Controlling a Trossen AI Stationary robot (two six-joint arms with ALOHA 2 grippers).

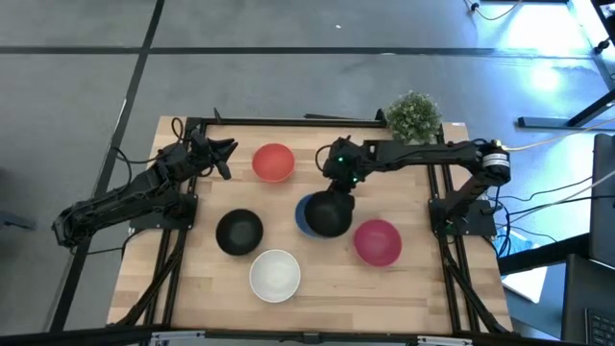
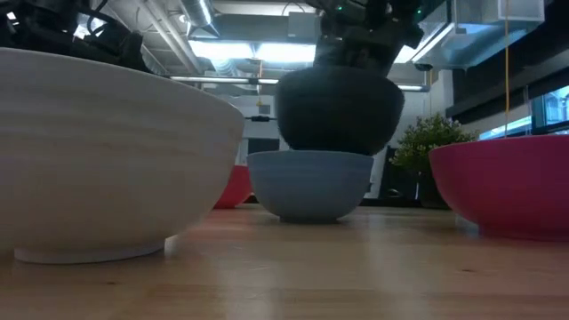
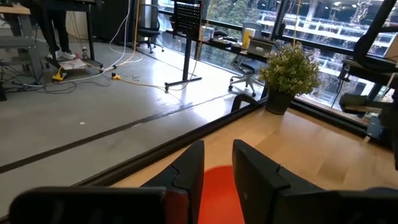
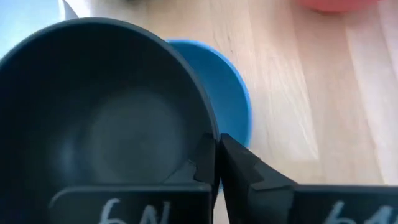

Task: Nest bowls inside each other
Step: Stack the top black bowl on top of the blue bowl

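Note:
My right gripper [image 1: 338, 185] is shut on a black bowl [image 1: 331, 213] and holds it over the blue bowl [image 1: 306, 213], a little toward the table's right of it. In the low view the black bowl [image 2: 338, 111] is upright, its base at the blue bowl's rim [image 2: 309, 158]. The red bowl [image 1: 274, 161], a second black bowl [image 1: 238, 232], the white bowl [image 1: 275, 275] and the magenta bowl [image 1: 378, 241] stand on the table on their bases. My left gripper [image 1: 223, 159] hovers open and empty just left of the red bowl [image 3: 214, 193]. My right gripper pinches the black bowl's rim [image 4: 208, 134] on its far side, one finger inside the bowl and one outside. The fingers come from above, slanting down. The bowl hangs upright with its mouth up. I cannot tell whether its base touches the blue bowl [image 4: 230, 87].
A small green potted plant [image 1: 413, 115] stands at the table's far right corner. Black frame rails run along the table's far edge and both sides. Bare wood lies at the near left and near right of the table.

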